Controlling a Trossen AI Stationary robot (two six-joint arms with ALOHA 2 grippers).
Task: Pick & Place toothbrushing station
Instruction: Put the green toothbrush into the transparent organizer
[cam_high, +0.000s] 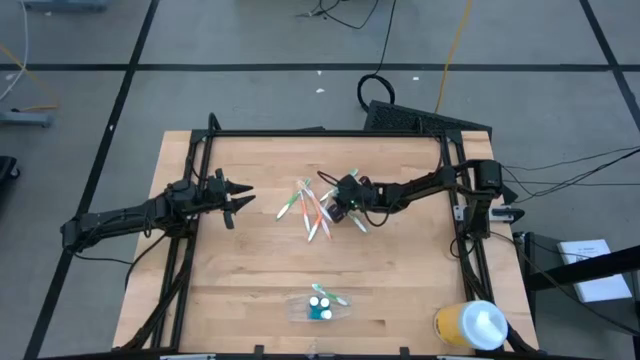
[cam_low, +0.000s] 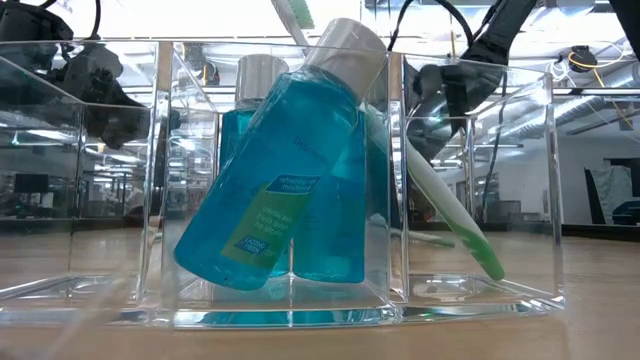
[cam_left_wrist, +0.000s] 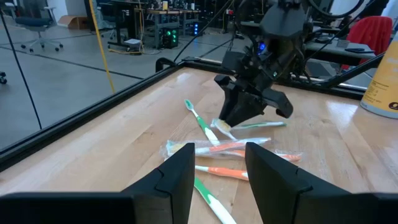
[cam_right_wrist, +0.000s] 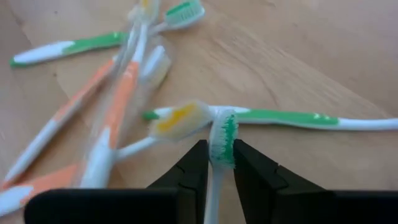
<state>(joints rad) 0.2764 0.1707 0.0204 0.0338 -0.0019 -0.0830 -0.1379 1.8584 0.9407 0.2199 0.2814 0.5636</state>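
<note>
The toothbrushing station, a see-through holder, stands near the table's front edge. In the low view its clear wall encloses blue bottles and a leaning green-and-white toothbrush. Several loose toothbrushes, orange and green, lie in a heap at mid-table. My right gripper is down at the heap's right side, shut on a white toothbrush with green bristles. My left gripper hovers open at the left, facing the heap. My right gripper pinches the white toothbrush just behind its green-bristled head between its two fingers. The fingers slant down from the table's right side and lie along the brush. The head sticks out past the fingertips, above another green-and-white brush that lies crosswise.
A yellow cup with a white lid stands at the front right corner. Black frame rails run along the table's far and side edges. Bare wood lies between the heap and the station.
</note>
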